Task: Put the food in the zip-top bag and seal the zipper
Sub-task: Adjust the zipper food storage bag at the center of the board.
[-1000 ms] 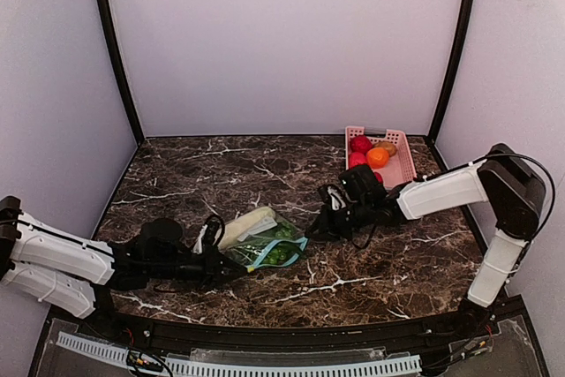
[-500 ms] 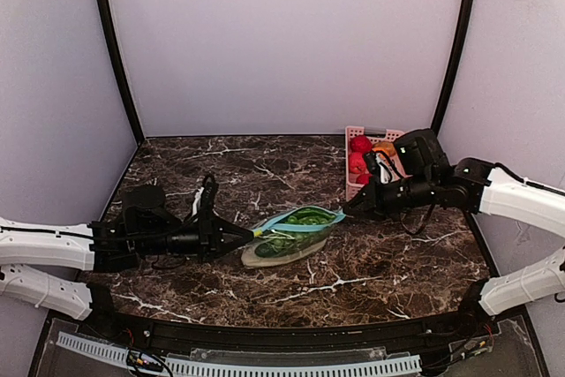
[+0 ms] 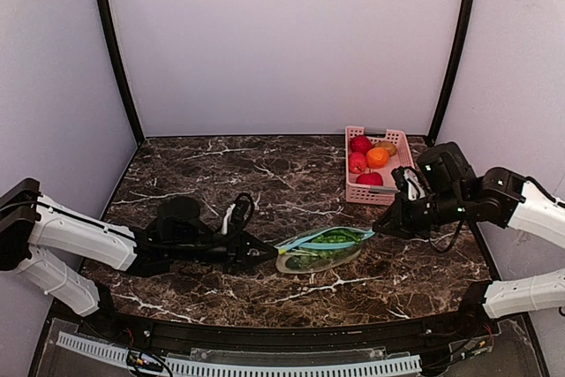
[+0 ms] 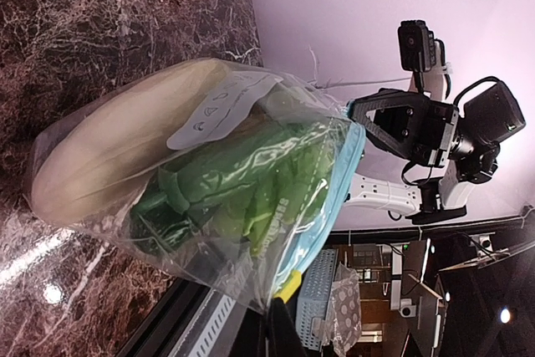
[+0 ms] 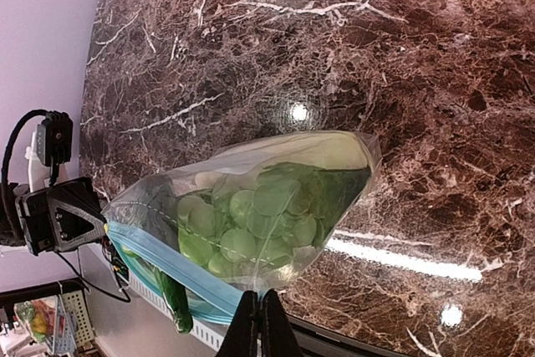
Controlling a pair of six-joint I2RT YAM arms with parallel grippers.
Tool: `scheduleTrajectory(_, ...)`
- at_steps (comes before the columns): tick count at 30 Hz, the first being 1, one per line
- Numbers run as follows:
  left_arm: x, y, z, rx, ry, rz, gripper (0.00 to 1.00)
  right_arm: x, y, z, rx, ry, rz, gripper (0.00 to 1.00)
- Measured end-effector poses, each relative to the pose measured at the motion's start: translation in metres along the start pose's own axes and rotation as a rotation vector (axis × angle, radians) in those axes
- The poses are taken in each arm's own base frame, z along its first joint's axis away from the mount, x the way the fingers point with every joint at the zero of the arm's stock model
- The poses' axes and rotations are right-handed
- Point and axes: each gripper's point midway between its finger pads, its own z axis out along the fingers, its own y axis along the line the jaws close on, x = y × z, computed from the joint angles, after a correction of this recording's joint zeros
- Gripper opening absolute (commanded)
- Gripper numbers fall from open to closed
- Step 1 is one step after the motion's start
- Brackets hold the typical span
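One bag (image 3: 322, 249) hangs stretched between two grippers, over the near middle of the table (image 3: 221, 174). The left gripper (image 3: 267, 253) is clenched on the left end of the zipper (image 3: 327, 237), and the right gripper (image 3: 377, 232) on its right end. Inside are one gourd (image 4: 109, 156), one leafy vegetable (image 4: 251, 181), one bunch of grapes (image 5: 251, 223) and one pepper (image 5: 175, 298), whose end crosses the zipper. The basket (image 3: 408, 161) at the far right holds five fruits: three red, one orange, one brownish.

The left arm (image 3: 79, 237) and right arm (image 3: 540, 218) had glossy white shells on their long links, with matte black joints and wrists. The left gripper (image 3: 269, 253) and right gripper (image 3: 378, 231) were black, tapering from triangular frames. Thin black cables (image 3: 238, 209) looped beside each wrist
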Motion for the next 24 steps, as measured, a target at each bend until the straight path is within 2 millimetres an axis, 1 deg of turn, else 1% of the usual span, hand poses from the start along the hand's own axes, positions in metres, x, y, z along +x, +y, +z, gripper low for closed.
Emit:
scheduleTrajectory(2,0.002,0.006,0.002,-0.003,0.007,-0.008,0.01,0.000,-0.004,0.003,0.020,0.002,0.001,0.06)
scheduleTrajectory(3,0.002,0.008,0.003,-0.005,0.008,-0.010,0.01,-0.001,-0.006,0.004,0.033,-0.002,-0.001,0.09)
scheduleTrajectory(5,0.003,0.012,0.003,-0.005,0.007,-0.015,0.01,-0.003,-0.011,0.006,0.062,-0.010,-0.004,0.24)
scheduleTrajectory(6,0.004,0.014,0.003,-0.002,0.006,-0.019,0.01,-0.003,-0.014,0.008,0.078,-0.012,-0.016,0.30)
scheduleTrajectory(8,0.006,0.020,0.003,-0.001,0.004,-0.033,0.01,-0.005,-0.017,0.009,0.099,-0.017,-0.034,0.36)
scheduleTrajectory(11,0.006,0.026,0.004,-0.004,0.002,-0.048,0.01,-0.011,-0.012,0.006,0.105,-0.024,-0.081,0.44)
scheduleTrajectory(13,0.006,0.025,0.005,0.004,-0.001,-0.051,0.01,-0.020,0.001,-0.003,0.082,-0.051,-0.138,0.45)
scheduleTrajectory(16,0.005,0.023,0.006,0.015,-0.005,-0.052,0.01,-0.033,0.027,-0.020,0.031,-0.102,-0.228,0.45)
scheduleTrajectory(18,0.004,0.022,0.006,0.018,-0.007,-0.051,0.01,-0.036,0.043,-0.029,-0.004,-0.123,-0.295,0.42)
scheduleTrajectory(21,0.004,0.022,0.006,0.017,-0.008,-0.051,0.01,-0.026,0.060,-0.034,-0.051,-0.108,-0.389,0.39)
scheduleTrajectory(24,0.003,0.022,0.006,0.014,-0.011,-0.052,0.01,-0.003,0.074,-0.030,-0.096,-0.052,-0.482,0.39)
